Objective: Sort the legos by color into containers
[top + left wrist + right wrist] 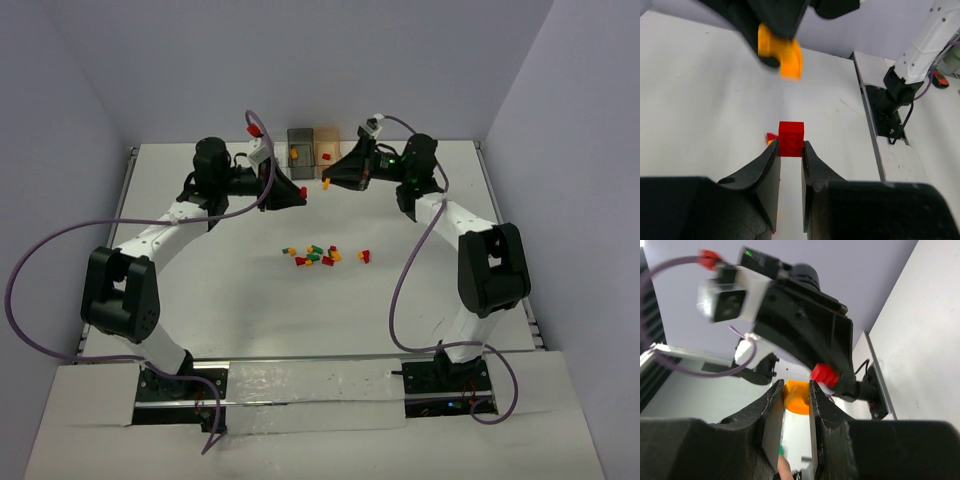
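My left gripper (298, 192) is shut on a red lego (303, 191), pinched at the fingertips in the left wrist view (790, 138). My right gripper (330, 182) is shut on an orange lego (326, 184), seen between its fingers in the right wrist view (796, 396) and at the top of the left wrist view (781, 49). Both are held above the table, facing each other just in front of the containers. The smoky grey box (301, 138) and the orange-tinted box (326, 137) show at the back; the clear box is hidden behind the left wrist. Several loose legos (315, 255) lie mid-table.
One red lego (365, 256) lies a little right of the pile. An orange brick (296, 152) lies in the grey box and a red one (328, 157) in the orange-tinted box. Purple cables loop off both arms. The table's raised edges run along both sides.
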You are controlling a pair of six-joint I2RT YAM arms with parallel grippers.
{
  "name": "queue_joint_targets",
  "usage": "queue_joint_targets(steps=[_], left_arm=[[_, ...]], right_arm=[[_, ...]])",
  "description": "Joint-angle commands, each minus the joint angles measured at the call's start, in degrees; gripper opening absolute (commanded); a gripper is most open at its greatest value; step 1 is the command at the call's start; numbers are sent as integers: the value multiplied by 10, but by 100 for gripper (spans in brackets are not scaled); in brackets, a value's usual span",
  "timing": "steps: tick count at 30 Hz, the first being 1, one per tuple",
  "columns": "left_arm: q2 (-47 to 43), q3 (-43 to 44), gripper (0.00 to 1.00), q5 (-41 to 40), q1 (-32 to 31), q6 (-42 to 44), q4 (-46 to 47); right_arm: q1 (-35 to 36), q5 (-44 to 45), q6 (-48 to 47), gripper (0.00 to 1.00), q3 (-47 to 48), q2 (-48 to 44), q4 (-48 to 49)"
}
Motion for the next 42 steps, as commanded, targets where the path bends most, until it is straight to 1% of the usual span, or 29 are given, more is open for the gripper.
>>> queue_joint_targets(steps=[1, 2, 4, 5, 6, 7, 8, 9, 10, 11, 12, 14, 16, 17, 18, 19, 20, 21, 23, 25, 27, 31, 36, 42], left_arm=[[-6, -41, 0, 17, 41, -68, 132], [-3, -48, 0, 16, 44, -105, 160], [6, -69, 0, 12, 53, -166, 269], [11, -71, 0, 6, 56, -188, 293], [17, -66, 0, -5, 57, -200, 294], [23, -45, 0, -26, 57, -185, 245], [29, -41, 0, -30, 57, -162, 236], [40, 3, 0, -78, 52, -122, 143], [45, 25, 0, -102, 50, -88, 95], [64, 66, 0, -138, 43, -57, 51], [97, 136, 0, -199, 30, -22, -23], [144, 220, 0, -279, 15, 9, -109], [203, 315, 0, -364, 1, 24, -208], [241, 375, 0, -389, -7, 20, -229], [262, 406, 0, -426, -10, 15, -247], [286, 439, 0, -429, -13, 15, -260], [317, 480, 0, -459, -19, 16, -271], [342, 511, 0, -488, -25, 18, -277], [371, 541, 0, -530, -33, 26, -273], [401, 556, 0, -558, -40, 26, -242], [422, 558, 0, -575, -43, 27, -209], [461, 576, 0, -586, -45, 37, -168], [497, 594, 1, -573, -47, 34, -147], [527, 615, 6, -560, -52, 35, -138]], right_arm=[[-51, 2, 27, 0, -10, -17, 49], [-60, 2, 30, 0, -11, -19, 55], [-73, 3, 38, 0, -11, -22, 64], [-76, 4, 40, 0, -11, -23, 66], [-78, 4, 40, 0, -10, -24, 68], [-82, 4, 40, 0, -7, -24, 67], [-86, 4, 39, 0, -5, -25, 67], [-90, 2, 35, 0, 0, -26, 67], [-94, 2, 33, 0, 4, -27, 66], [-98, 1, 20, 0, 10, -29, 60], [-103, -1, -1, 0, 18, -32, 49], [-109, 0, -42, 0, 28, -39, 6], [-118, 5, -99, 0, 39, -49, -81], [-123, 8, -141, 0, 47, -52, -117], [-125, 15, -164, 0, 51, -56, -167], [-128, 16, -195, 0, 57, -57, -175], [-130, 30, -261, 0, 73, -61, -250], [-131, 47, -318, 0, 88, -64, -322], [-132, 85, -399, 0, 113, -67, -446], [-133, 128, -473, 0, 131, -75, -509], [-133, 149, -511, 0, 136, -83, -532], [-134, 162, -534, 0, 132, -96, -547], [-134, 166, -554, 0, 137, -99, -563], [-134, 173, -566, 0, 149, -92, -579]])
